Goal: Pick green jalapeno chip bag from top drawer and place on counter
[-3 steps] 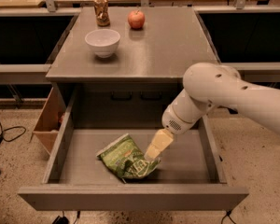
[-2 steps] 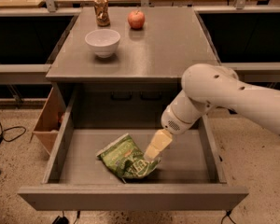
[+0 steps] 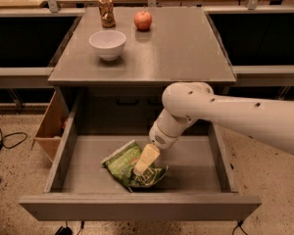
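Note:
The green jalapeno chip bag (image 3: 121, 161) lies crumpled on the flat grey bottom of the open top drawer (image 3: 196, 163), left of its middle. My white arm reaches in from the right, and the gripper (image 3: 142, 168) points down onto the middle of the bag, touching or just above it. The gripper's pale tip covers part of the bag. The grey counter (image 3: 181, 48) is the cabinet top right behind the drawer.
On the counter's back left stand a white bowl (image 3: 108, 44), a red apple (image 3: 143, 19) and a small can (image 3: 107, 11). A brown cardboard box (image 3: 51, 126) sits on the floor left of the drawer. Cables (image 3: 5, 141) lie on the floor at the left.
The gripper has moved left and a little down, from beside the bag's right edge to over its middle. The bag has not moved.

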